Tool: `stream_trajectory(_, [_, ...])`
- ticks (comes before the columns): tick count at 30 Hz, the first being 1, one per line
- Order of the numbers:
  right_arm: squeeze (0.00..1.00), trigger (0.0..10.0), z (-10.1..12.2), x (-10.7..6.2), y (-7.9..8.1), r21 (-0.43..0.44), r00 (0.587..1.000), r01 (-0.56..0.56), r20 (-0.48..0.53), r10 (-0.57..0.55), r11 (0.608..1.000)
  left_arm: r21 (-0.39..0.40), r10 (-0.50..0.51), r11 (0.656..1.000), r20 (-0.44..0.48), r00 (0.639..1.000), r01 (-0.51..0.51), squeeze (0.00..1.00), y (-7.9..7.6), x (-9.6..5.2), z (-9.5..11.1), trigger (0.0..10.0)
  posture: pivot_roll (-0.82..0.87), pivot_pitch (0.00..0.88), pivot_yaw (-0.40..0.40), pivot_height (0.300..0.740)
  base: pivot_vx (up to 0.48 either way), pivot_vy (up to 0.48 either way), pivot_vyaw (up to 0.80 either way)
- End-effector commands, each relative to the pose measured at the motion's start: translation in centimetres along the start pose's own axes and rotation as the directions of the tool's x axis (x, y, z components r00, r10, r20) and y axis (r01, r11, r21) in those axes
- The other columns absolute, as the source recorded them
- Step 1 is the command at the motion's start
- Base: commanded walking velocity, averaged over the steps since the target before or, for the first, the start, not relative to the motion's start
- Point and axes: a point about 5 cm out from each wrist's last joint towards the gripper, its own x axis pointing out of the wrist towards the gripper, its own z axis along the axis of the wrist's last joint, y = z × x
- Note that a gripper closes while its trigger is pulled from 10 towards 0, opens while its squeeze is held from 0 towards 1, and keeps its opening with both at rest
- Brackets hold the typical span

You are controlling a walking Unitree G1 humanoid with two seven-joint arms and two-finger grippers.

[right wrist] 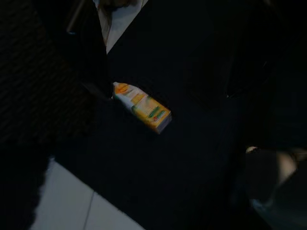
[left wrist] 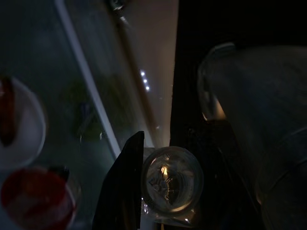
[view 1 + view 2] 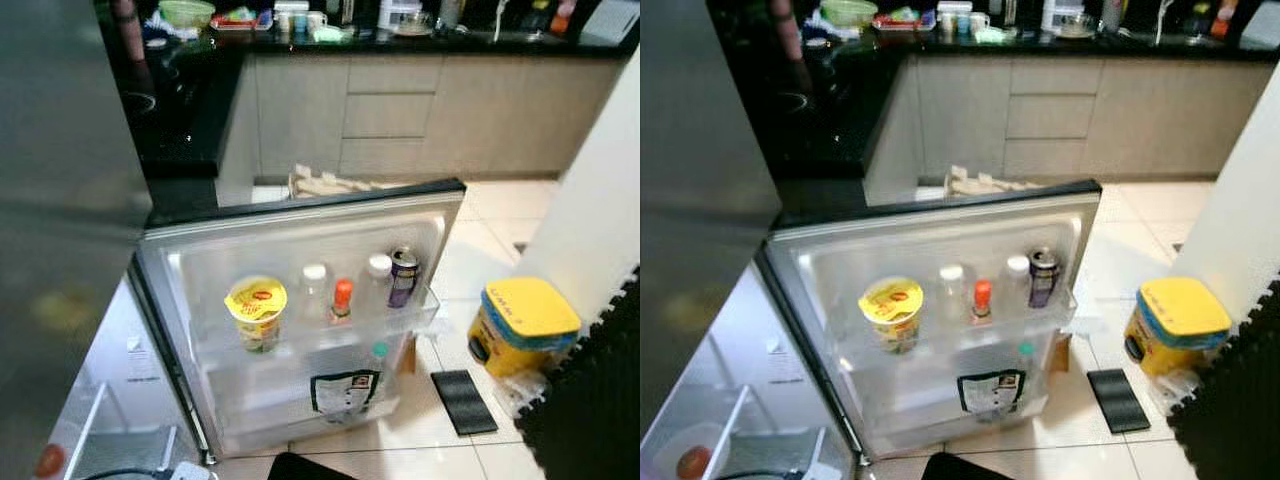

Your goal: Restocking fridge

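Observation:
The fridge door stands wide open in front of me. Its shelf holds a yellow cup of noodles, a white-capped bottle, a small orange-capped bottle, another clear bottle and a purple can. In the dark left wrist view my left gripper is inside the fridge, shut on a round clear glass jar that rests against one black finger. Beside it lie a white plate and something red. The right wrist view looks down on a yellow carton on a dark mat.
A tomato sits in the fridge's lower left tray. On the tiled floor to the right are a yellow-lidded tub, a flat black slab and a black foam mat. Cabinets and a cluttered black counter run behind.

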Motion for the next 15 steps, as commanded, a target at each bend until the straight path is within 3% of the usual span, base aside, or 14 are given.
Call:
stream_trajectory(1, [0.00, 10.0, -0.40, -0.03, -0.01, 0.010, 1.000, 0.001, -0.012, -0.001, 1.000, 0.002, -0.074, 0.997, -0.020, 0.997, 0.075, 0.00, -1.76, 0.20, -0.48, 10.0, 0.02, 0.000, -0.040, 0.740, 0.000, -0.469, 0.00])
stream_trajectory(10, [0.00, 10.0, -0.37, -0.04, -0.06, 0.010, 1.000, 0.001, -0.011, -0.001, 1.000, -0.010, -0.057, 0.998, -0.020, 0.998, 0.057, 0.00, -1.66, 0.18, -0.55, 10.0, 0.02, 0.000, -0.041, 0.740, 0.000, -0.452, 0.00])
stream_trajectory(15, [0.00, 10.0, -0.37, -0.04, -0.06, 0.010, 1.000, 0.002, -0.011, -0.001, 1.000, -0.015, -0.043, 0.999, -0.020, 0.999, 0.043, 0.00, -1.53, 0.18, -0.55, 10.0, 0.02, 0.000, -0.041, 0.740, 0.000, 0.000, 0.00])
